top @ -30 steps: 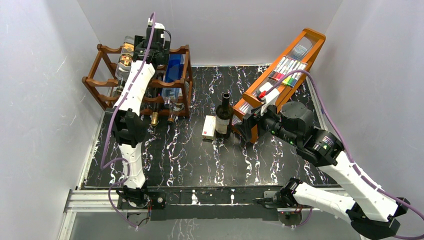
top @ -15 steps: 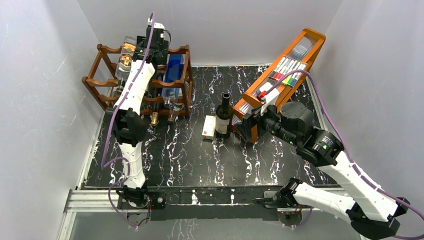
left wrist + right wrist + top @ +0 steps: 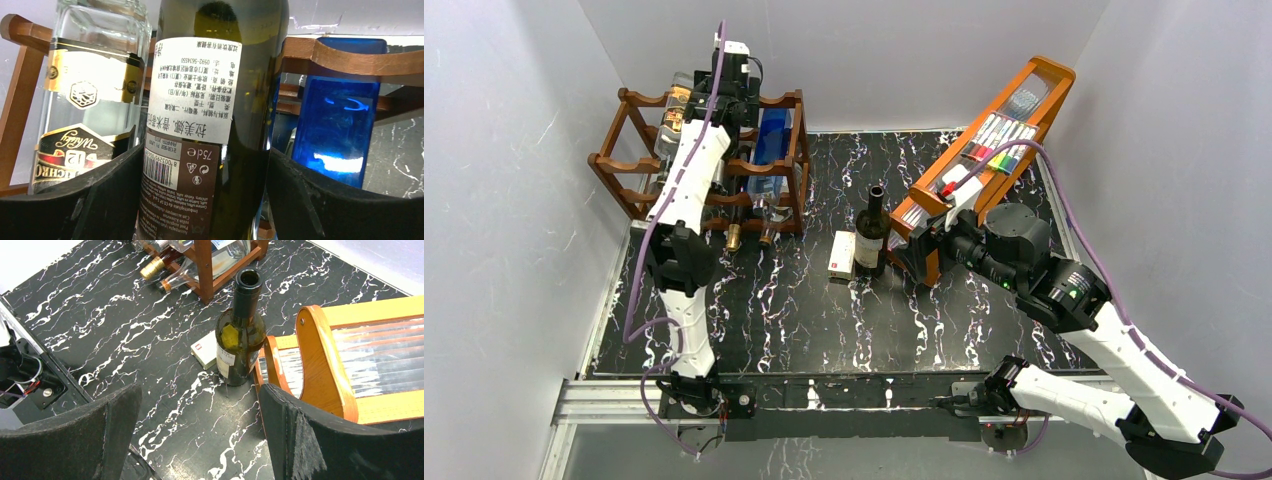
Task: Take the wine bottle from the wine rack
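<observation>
Presently, the bottle (image 3: 220, 75) is found on the top tier of the rack (image 3: 345, 55), clasped at both flanks by the left gripper (image 3: 205, 200). It should be raised level and clear of the rack before being drawn away. The right gripper (image 3: 200, 435) is spread wide, empty.

Plain white walls (image 3: 504, 150) enclose a black tabletop (image 3: 824, 330) veined with white marbling.
</observation>
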### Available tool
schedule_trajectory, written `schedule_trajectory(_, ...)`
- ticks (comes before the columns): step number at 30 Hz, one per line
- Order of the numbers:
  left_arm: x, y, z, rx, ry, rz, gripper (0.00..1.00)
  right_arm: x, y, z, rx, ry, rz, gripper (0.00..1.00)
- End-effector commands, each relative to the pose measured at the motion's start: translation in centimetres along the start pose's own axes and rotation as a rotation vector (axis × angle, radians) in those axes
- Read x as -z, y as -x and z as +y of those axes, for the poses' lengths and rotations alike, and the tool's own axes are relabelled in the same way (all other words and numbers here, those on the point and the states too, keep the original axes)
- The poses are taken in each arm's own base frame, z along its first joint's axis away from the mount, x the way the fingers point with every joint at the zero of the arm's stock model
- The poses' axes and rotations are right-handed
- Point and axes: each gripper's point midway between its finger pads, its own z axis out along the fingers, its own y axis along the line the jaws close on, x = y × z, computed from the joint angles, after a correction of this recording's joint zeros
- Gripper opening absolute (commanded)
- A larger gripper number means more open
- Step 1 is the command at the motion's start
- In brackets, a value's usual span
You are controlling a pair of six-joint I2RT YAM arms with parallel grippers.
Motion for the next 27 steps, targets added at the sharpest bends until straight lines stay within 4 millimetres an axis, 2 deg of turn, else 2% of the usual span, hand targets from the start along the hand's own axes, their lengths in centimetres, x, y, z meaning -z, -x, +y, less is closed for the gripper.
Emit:
schedule_trajectory(1, 7.8, 6.6, 4.7, 0.147, 0.012, -0.217, 0.40, -0.1, 2.1, -0.1, 0.000, -0.008, -0.071, 0.98)
schedule_trajectory(8, 9.1, 7.0, 4.9, 0.175, -0.011, -0.236, 0.35, -0.2, 2.1, -0.1, 0.002, -0.007, -0.068, 0.98)
schedule_trajectory(14, 11.2, 7.5, 4.9, 0.226, -0.070, -0.259, 0.32, -0.5, 2.0, 0.0, 0.005, -0.003, -0.068, 0.98)
schedule_trajectory(27, 16.1, 7.1, 3.0, 0.358, -0.296, -0.243, 0.32, -2.7, 2.7, 1.0, 0.033, 0.053, -0.065, 0.98)
